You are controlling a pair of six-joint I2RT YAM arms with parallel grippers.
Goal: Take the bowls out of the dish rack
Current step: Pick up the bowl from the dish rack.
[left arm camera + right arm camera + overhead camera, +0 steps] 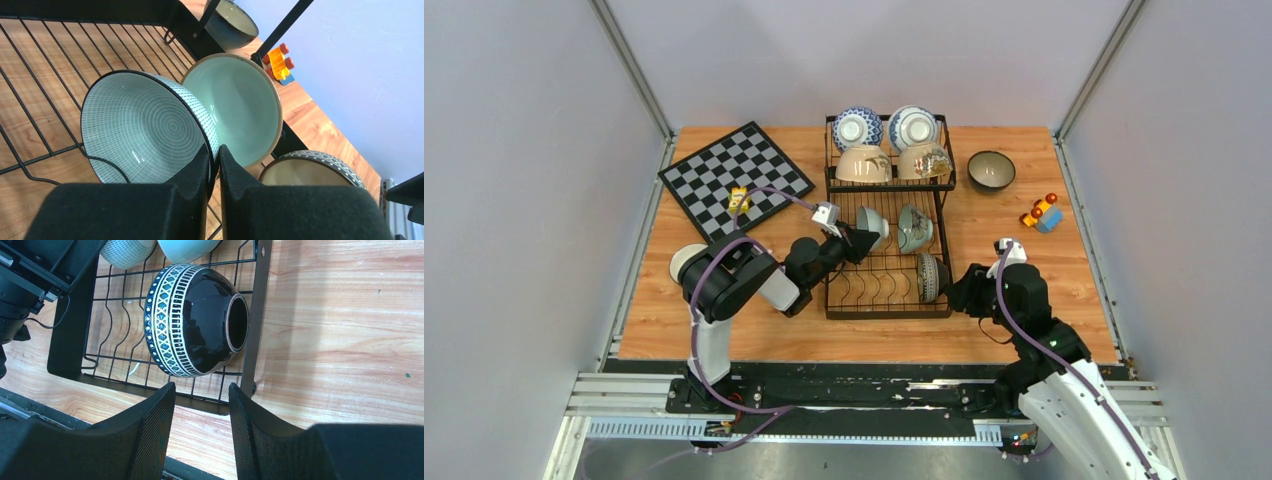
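The black wire dish rack [888,300] stands mid-table. Its upper basket holds two blue-and-white bowls [857,128] and two beige bowls [864,164]. On the lower tray stand a grey-teal patterned bowl [871,225], a pale teal bowl [914,228] and a dark-glazed bowl [929,277], all on edge. My left gripper [857,242] is shut on the rim of the patterned bowl [145,130], one finger inside and one outside. My right gripper [200,390] is open and empty, just outside the rack's near right corner, short of the dark-glazed bowl [195,320].
A dark bowl [991,170] sits upright on the table right of the rack. A toy of coloured bricks [1041,213] lies further right. A chessboard [735,178] with a small yellow thing [738,198] lies at the left. A white round thing [682,264] shows behind my left arm.
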